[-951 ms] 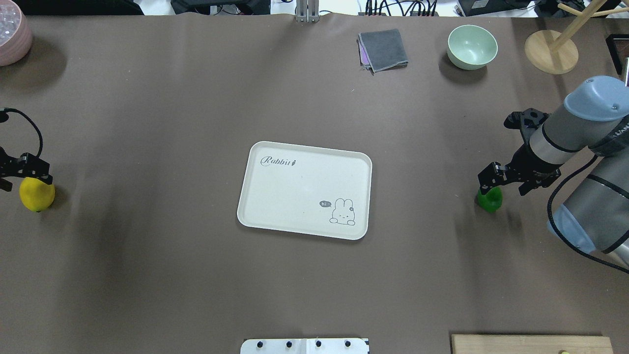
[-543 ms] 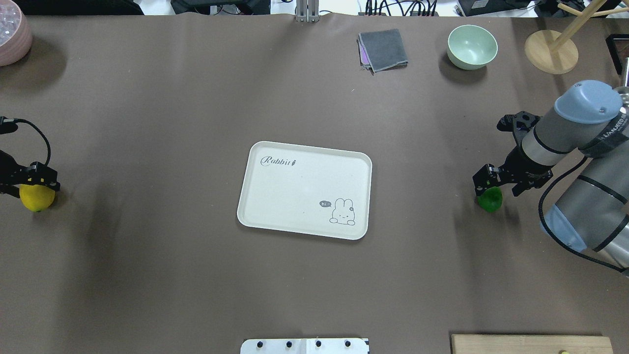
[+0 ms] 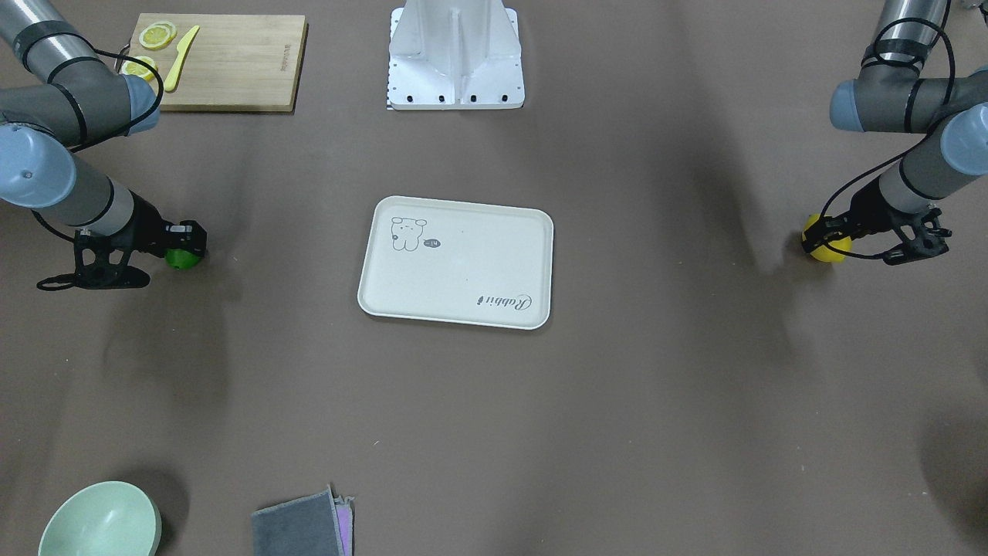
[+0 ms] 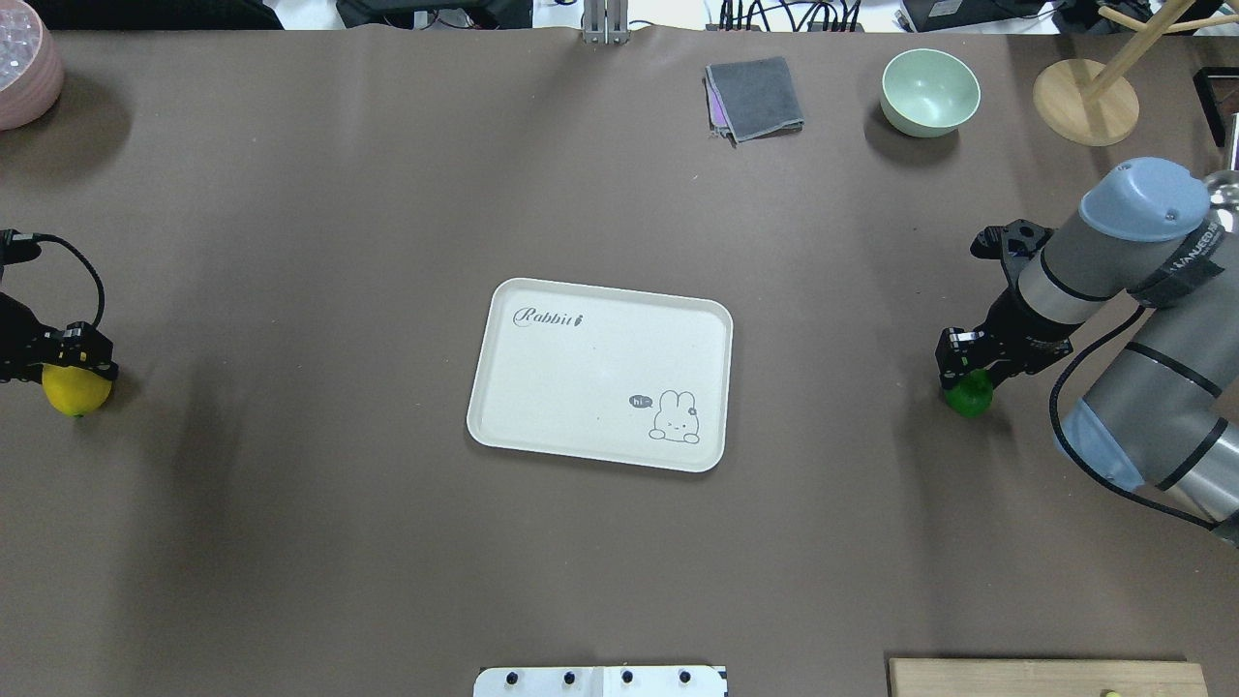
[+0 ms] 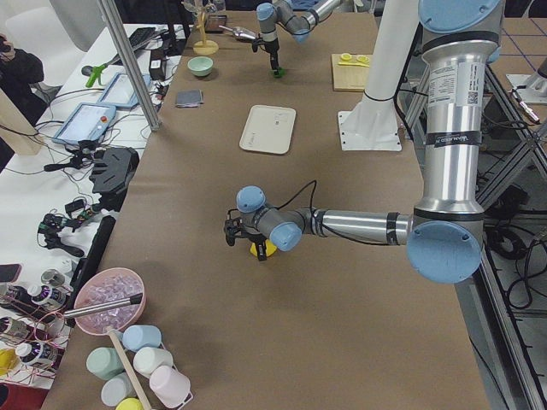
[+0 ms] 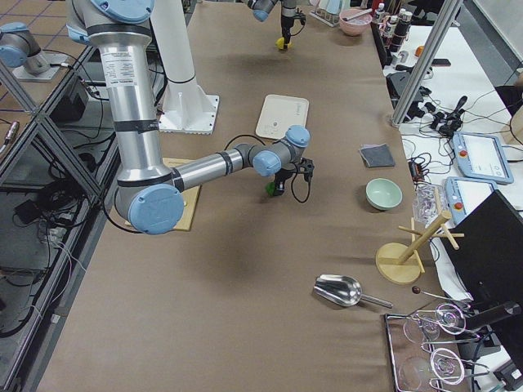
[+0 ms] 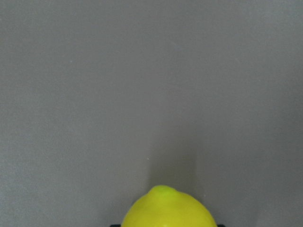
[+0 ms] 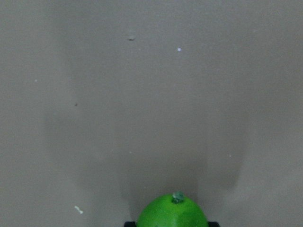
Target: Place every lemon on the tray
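The cream tray lies in the middle of the table with nothing on it; it also shows in the front view. The yellow lemon rests on the table far to the tray's left. My left gripper is down over it, fingers closed against its sides; the left wrist view shows the lemon between the fingertips. The green lemon rests on the table far to the tray's right. My right gripper is shut on it, as the right wrist view shows.
A pale green bowl, a folded grey cloth and a wooden stand sit at the far edge. A pink bowl is at the far left. A bamboo cutting board with lemon slices lies near the right arm's base.
Both grippers have come down over their lemons. The right gripper's fingers have narrowed onto the green lemon. The left gripper has settled lower on the yellow lemon.
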Controlling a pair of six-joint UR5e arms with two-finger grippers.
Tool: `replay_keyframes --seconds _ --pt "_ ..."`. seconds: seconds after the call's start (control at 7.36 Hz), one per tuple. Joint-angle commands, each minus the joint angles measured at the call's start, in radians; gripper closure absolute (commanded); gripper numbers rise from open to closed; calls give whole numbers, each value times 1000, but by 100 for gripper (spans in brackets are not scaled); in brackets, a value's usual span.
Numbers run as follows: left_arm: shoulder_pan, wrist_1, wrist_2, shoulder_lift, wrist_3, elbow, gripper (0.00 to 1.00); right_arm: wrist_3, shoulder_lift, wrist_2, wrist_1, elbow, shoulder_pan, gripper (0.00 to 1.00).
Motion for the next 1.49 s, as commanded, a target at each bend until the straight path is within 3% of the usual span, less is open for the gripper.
replay_keyframes --seconds 0.0,0.27,0.41,0.54,0.81,1.09,1.36 --pt "-14 25 -87 -8 2 -6 100 2 9 2 0 -6 0 64" --pt "-14 45 -115 -27 9 -10 100 2 11 19 0 8 5 69" --pt "-37 145 -124 -69 81 -13 100 2 11 51 -9 37 32 69" --pt "-88 304 -124 -143 179 -16 100 9 18 104 -15 67 55 69" --pt "-133 596 -119 -319 313 -12 100 118 75 123 -31 101 46 69" --pt "-130 709 -116 -448 320 25 100 164 167 120 -31 74 -1 69" --pt "-126 789 -115 -618 305 126 100 198 263 119 -29 10 -28 69"
